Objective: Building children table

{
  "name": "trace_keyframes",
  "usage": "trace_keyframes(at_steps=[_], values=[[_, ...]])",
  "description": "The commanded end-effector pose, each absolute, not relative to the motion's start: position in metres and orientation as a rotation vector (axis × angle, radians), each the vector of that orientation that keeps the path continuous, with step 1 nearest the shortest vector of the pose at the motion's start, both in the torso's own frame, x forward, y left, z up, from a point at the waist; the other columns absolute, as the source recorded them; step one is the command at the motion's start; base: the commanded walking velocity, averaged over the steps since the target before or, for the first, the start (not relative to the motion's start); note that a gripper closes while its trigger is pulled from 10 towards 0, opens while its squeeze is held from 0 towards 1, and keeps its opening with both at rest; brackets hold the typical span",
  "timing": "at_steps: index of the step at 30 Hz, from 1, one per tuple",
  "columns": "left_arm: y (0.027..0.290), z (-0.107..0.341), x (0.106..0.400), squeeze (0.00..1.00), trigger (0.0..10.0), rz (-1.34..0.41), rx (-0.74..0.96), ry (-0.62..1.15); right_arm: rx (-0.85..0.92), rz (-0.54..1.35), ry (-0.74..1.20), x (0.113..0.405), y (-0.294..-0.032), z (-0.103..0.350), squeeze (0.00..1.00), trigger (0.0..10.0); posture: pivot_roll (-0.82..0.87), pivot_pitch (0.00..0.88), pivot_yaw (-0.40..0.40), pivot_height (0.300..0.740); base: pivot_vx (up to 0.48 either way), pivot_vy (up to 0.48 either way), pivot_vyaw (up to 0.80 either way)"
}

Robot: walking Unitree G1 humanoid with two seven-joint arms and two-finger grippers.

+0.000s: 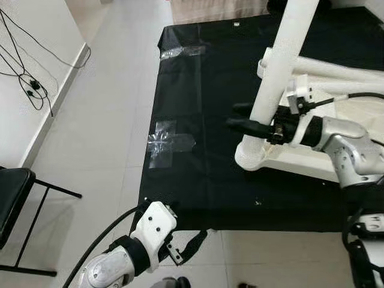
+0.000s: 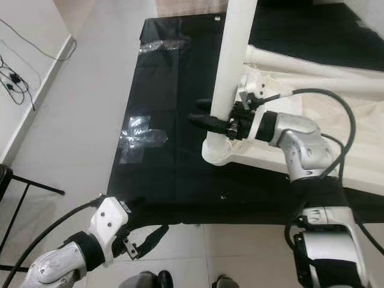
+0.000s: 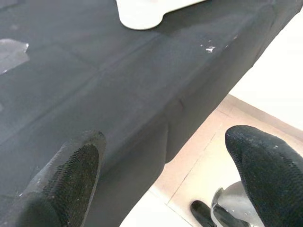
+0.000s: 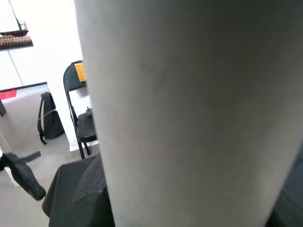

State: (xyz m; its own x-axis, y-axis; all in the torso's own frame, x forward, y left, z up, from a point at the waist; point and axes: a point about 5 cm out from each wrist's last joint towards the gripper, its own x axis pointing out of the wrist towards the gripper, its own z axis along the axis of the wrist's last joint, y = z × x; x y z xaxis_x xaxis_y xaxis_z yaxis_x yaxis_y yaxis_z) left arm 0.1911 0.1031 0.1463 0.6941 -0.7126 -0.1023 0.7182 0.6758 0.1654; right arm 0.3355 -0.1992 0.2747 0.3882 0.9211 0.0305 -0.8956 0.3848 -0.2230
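Both eye views look down on the black mat point(image 1: 198, 120); the right wrist view presses against the white table leg point(image 4: 189, 109).

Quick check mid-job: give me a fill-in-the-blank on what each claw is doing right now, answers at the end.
1. The right claw is closed around the upright white ____.
2. The leg stands on the white table top, which lies on a ____ sheet.
3. The left claw hangs open near the sheet's ____ edge, holding nothing.
4. A patch of clear ____ sticks on the sheet, left of the leg.

Answers: leg; black; front; tape
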Motion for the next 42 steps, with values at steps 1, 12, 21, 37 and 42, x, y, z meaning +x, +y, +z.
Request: trace_keyframes(at_steps=[1, 12, 21, 37, 42], values=[[0.106, 0.144, 0.186, 0.0, 10.0, -0.826, 0.202, 0.06, -0.197, 1.187, -0.127, 0.335, -0.198, 0.269, 0.0, 10.0, 0.01, 0.278, 0.103, 0.74, 0.0, 0.0, 0.0], [0.103, 0.146, 0.184, 0.0, 10.0, -0.85, 0.197, 0.052, -0.3, 1.132, -0.088, 0.347, -0.191, 0.266, 0.0, 10.0, 0.0, 0.285, 0.095, 0.74, 0.0, 0.0, 0.0], [0.102, 0.146, 0.185, 0.0, 10.0, -0.857, 0.189, 0.049, -0.37, 1.184, -0.045, 0.347, -0.185, 0.266, 0.0, 10.0, 0.0, 0.287, 0.085, 0.74, 0.0, 0.0, 0.0], [0.101, 0.146, 0.184, 0.0, 10.0, -0.856, 0.185, 0.05, -0.358, 1.365, -0.041, 0.332, -0.156, 0.258, 0.0, 10.0, -0.01, 0.287, 0.082, 0.74, 0.0, 0.0, 0.0], [0.101, 0.146, 0.184, 0.0, 10.0, -0.854, 0.184, 0.05, -0.263, 1.303, -0.08, 0.332, -0.159, 0.259, 0.0, 10.0, -0.01, 0.288, 0.081, 0.74, 0.0, 0.0, 0.0]])
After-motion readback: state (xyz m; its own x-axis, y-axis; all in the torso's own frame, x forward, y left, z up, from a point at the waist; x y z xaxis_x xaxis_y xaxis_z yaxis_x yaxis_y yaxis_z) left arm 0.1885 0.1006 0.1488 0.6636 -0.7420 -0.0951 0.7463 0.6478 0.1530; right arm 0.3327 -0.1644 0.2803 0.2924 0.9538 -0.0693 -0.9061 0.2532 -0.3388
